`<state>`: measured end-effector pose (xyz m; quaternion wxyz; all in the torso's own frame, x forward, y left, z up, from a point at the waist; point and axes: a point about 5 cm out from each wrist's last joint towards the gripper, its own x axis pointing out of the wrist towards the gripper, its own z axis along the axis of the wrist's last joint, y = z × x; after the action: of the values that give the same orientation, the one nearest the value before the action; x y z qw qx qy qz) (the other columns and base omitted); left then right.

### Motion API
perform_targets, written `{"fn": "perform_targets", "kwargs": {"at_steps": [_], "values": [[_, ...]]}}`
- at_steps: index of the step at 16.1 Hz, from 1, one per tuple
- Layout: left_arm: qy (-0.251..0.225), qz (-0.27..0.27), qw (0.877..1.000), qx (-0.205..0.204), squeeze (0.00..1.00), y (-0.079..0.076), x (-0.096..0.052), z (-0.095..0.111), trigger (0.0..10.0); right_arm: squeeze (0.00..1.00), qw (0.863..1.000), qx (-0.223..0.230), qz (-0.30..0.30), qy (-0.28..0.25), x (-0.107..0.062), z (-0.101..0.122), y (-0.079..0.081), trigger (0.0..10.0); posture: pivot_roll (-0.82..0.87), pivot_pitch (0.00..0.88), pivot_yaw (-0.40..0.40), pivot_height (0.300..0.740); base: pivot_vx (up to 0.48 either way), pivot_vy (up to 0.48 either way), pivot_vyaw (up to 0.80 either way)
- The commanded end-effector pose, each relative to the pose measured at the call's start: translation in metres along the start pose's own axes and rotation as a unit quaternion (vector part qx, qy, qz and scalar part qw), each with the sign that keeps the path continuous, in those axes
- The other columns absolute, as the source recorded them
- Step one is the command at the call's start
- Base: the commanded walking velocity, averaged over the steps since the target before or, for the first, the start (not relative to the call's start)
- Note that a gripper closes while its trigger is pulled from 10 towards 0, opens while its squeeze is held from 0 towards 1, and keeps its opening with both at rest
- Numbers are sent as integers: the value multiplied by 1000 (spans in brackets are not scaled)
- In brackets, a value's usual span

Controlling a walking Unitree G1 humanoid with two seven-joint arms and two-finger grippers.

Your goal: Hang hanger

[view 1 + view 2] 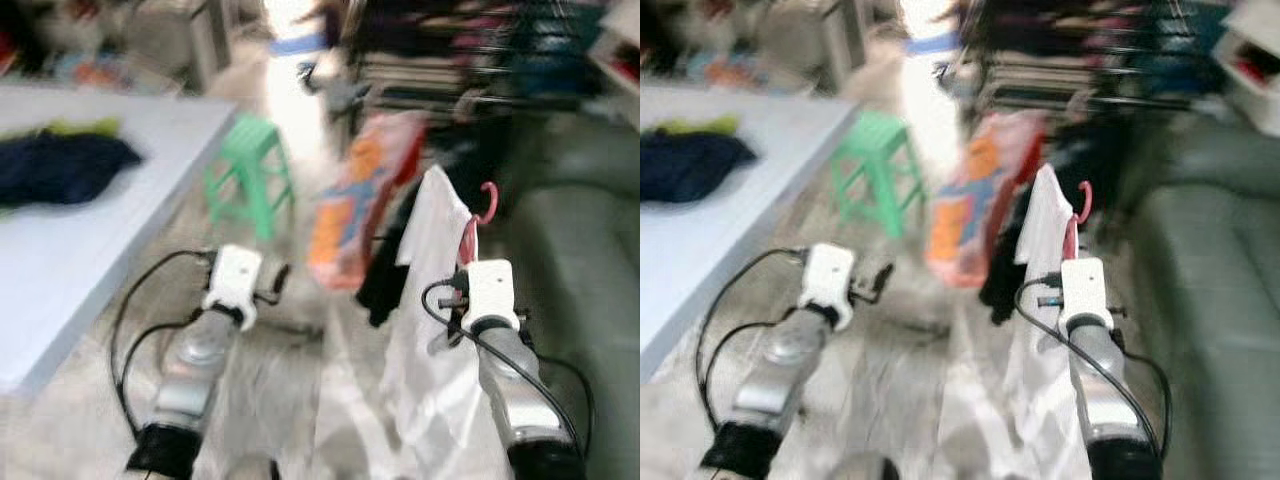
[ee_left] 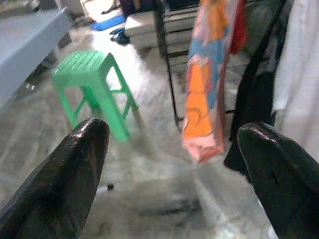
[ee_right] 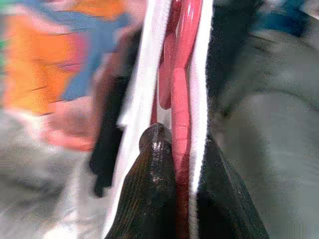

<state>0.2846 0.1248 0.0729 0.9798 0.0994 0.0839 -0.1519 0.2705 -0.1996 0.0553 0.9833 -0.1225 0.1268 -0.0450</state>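
Observation:
A pink plastic hanger (image 1: 482, 215) carries a white garment (image 1: 432, 330), and my right gripper (image 3: 182, 164) is shut on the hanger's side arm, holding it up in front of me on the right. The hook (image 1: 1083, 200) points up toward a dark clothes rack (image 1: 470, 60) at the back. My left gripper (image 2: 174, 149) stands open over the floor with nothing between its fingers, out ahead on the left (image 1: 275, 280). The head views are blurred.
A green plastic stool (image 1: 248, 175) stands ahead on the floor. An orange and blue cloth (image 1: 355, 205) and a black garment (image 1: 385, 270) hang from the rack. A white table (image 1: 70, 250) with a dark garment (image 1: 60, 165) is left; a grey sofa (image 1: 590, 280) is right.

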Motion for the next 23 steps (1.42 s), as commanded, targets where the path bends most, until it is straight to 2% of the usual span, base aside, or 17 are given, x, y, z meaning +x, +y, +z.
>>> {"fn": "perform_targets", "kwargs": {"at_steps": [1,2,4,6,8,11,12,13,15,16,19,22,23], "values": [[-8,-10,1000,25,0,3,2,2,10000,0,999,-2,13,-41,0,13,5,10000,2,0,-16,740,0,0,800],[-6,-21,999,32,0,2,3,2,10000,0,999,-3,17,-33,-3,7,6,10000,-4,0,-11,740,0,0,800],[-12,-22,999,39,0,3,5,5,10000,0,998,-8,49,-49,-5,10,12,10000,-12,0,0,740,0,0,800],[-15,-9,999,52,0,3,7,4,10000,0,990,-19,117,-80,-5,22,27,10000,-20,0,18,740,0,0,800],[-15,-9,999,48,0,-1,6,4,10000,0,983,-47,143,-106,-3,35,31,10000,-20,0,22,740,0,0,800],[-14,31,998,50,0,3,0,0,10000,0,987,-65,105,-107,-1,36,17,10000,-22,0,25,740,0,0,800],[-25,31,999,35,0,6,-4,-1,10000,0,990,-60,83,-101,-2,33,8,10000,-24,0,26,740,0,0,800],[-26,34,999,28,0,7,-6,-2,10000,0,991,-57,78,-97,-3,31,6,10000,-23,0,25,740,0,0,800],[-17,51,998,26,0,8,-11,-7,10000,0,992,-50,77,-88,-9,23,5,10000,-26,0,21,740,0,0,800],[-11,44,998,35,0,4,-9,-8,10000,0,992,-53,72,-87,-10,22,6,10000,-24,0,15,740,0,0,800],[-22,46,998,28,0,5,-2,-1,10000,0,993,-49,71,-82,-12,17,7,10000,-19,0,5,740,0,0,800],[-24,42,998,27,0,4,-2,2,10000,0,991,-38,90,-89,-14,22,10,10000,-21,0,0,740,0,0,800],[-19,26,999,24,0,2,-1,0,10000,0,990,-31,100,-94,-15,25,10,10000,-21,0,-2,740,0,0,800]]}}
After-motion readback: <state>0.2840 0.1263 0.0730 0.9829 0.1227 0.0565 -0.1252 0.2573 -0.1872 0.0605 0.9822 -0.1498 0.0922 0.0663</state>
